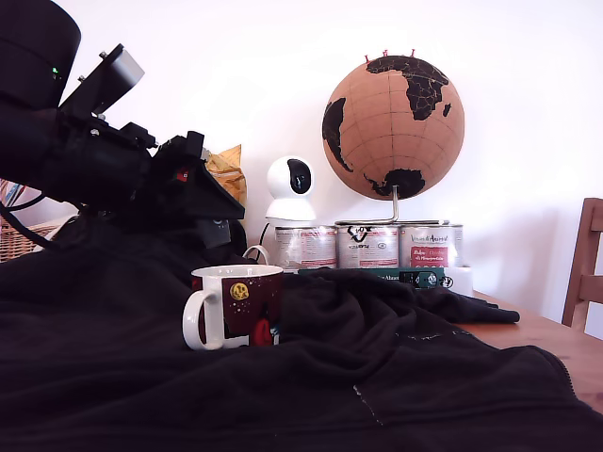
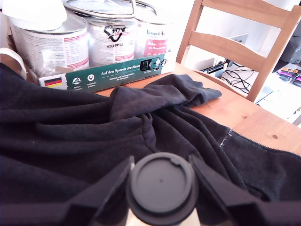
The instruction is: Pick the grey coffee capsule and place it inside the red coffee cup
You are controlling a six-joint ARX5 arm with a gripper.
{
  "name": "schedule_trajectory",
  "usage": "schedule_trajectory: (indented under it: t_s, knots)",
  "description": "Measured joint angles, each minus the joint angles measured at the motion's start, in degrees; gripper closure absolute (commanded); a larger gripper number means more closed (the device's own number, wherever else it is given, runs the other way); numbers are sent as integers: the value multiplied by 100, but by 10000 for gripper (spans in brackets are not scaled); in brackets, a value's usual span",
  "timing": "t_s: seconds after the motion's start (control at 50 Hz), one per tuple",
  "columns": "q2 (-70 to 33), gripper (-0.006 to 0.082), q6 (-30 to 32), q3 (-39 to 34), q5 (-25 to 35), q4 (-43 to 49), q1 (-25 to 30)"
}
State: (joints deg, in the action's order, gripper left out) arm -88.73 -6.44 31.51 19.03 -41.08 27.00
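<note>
The end effector (image 2: 161, 165) is closed on the grey coffee capsule (image 2: 162, 188), with one finger pressed against each side of the capsule's round body. The capsule is held over the black garment (image 2: 70, 141) that covers most of the desk (image 2: 244, 108). The red coffee cup (image 1: 247, 306) stands upright on the garment, its handle toward the exterior view's left, lower than the end effector. Silver tins (image 1: 367, 247) line the desk's far edge behind a green box (image 2: 108, 75).
</note>
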Motion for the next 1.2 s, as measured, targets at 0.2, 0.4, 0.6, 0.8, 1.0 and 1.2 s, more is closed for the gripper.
schedule_trajectory:
  t_s: [0.2,0.4,0.6,0.8,1.0,1.2]
  knots:
    - [0,154,271,0,-2,149,20]
    - [0,155,350,0,-74,210,181]
    - [9,201,361,170,-120,221,225]
    - [553,420,363,487,-144,713,42]
    - [1631,786,363,898,-155,1703,-448]
    - [2695,786,372,1449,-780,3200,-857]
